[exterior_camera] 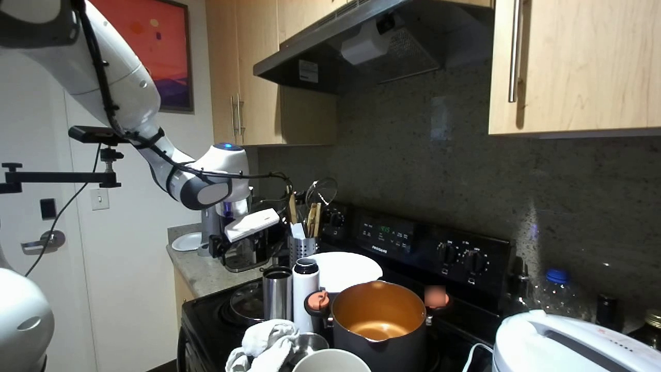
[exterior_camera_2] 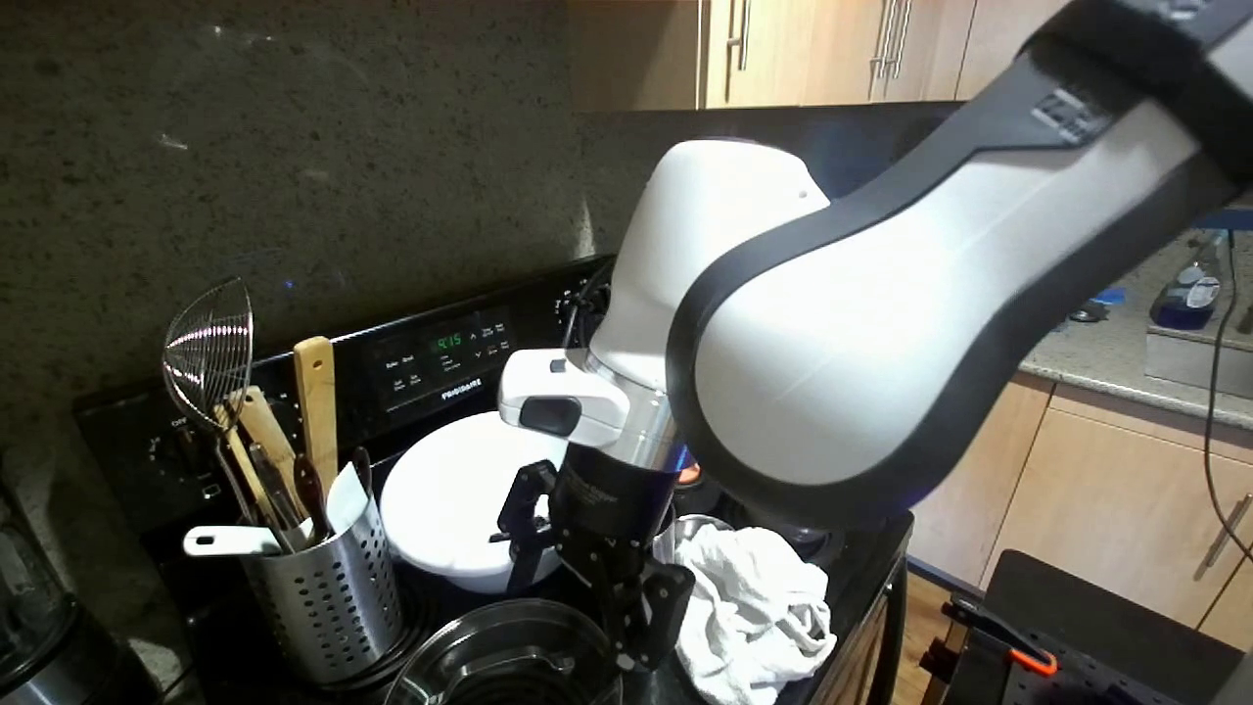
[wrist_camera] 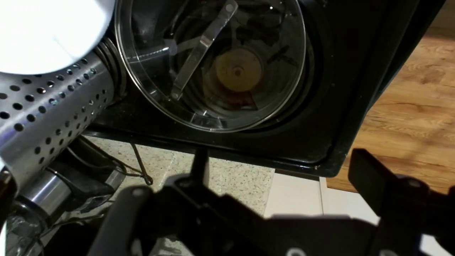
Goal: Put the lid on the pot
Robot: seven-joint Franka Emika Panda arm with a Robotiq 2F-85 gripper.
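The see-through glass lid (wrist_camera: 277, 80) with a flat metal handle lies over a burner near the stove's corner. It also shows in both exterior views (exterior_camera: 246, 306) (exterior_camera_2: 509, 654). The pot (exterior_camera: 379, 310), coppery-orange inside, dark grey outside with orange-topped side handles, stands uncovered on the stove. The arm hides nearly all of it in an exterior view, and it is out of the wrist view. My gripper (wrist_camera: 280, 163) is open with nothing between its fingers. It hangs above and to the side of the lid, apart from it; it also shows in both exterior views (exterior_camera: 222, 248) (exterior_camera_2: 580, 619).
A perforated utensil holder (exterior_camera_2: 328, 597) and a white round dish (exterior_camera_2: 455, 504) stand beside the lid. A steel cup (exterior_camera: 277, 294), a white bottle (exterior_camera: 305, 297) and a white cloth (exterior_camera: 271, 341) lie between lid and pot. A range hood (exterior_camera: 310, 46) overhangs the stove.
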